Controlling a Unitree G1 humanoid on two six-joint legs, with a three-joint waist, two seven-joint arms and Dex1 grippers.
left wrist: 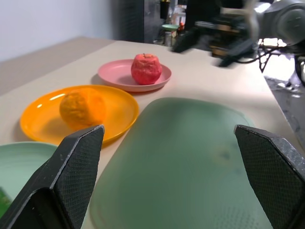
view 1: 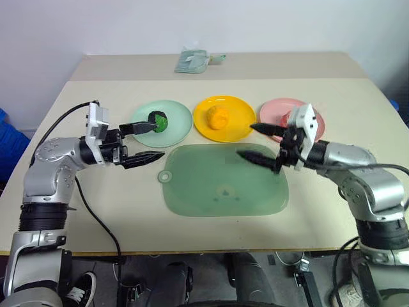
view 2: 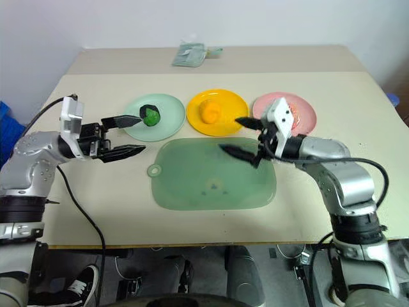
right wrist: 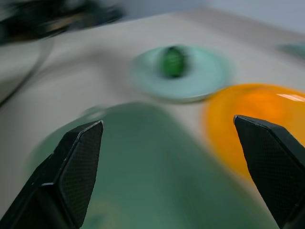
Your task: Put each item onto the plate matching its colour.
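A dark green ball (view 1: 158,121) lies on the mint green plate (view 1: 179,131). An orange-yellow fruit (view 1: 218,117) sits on the yellow plate (view 1: 239,112). The pink-red apple (left wrist: 146,68) rests on the pink plate (view 1: 275,110); in the head views my right hand covers most of it. My left gripper (view 1: 160,141) is open and empty, just in front of the mint plate and pointing right. Also open and empty, my right gripper (view 1: 245,141) hovers over the far right corner of the mat, in front of the pink plate.
A large rounded green cutting mat (view 1: 223,182) lies in the middle, in front of the three plates. A folded pale green cloth (view 1: 193,61) sits at the table's far edge. A black cable (view 1: 96,217) hangs off the table's near left side.
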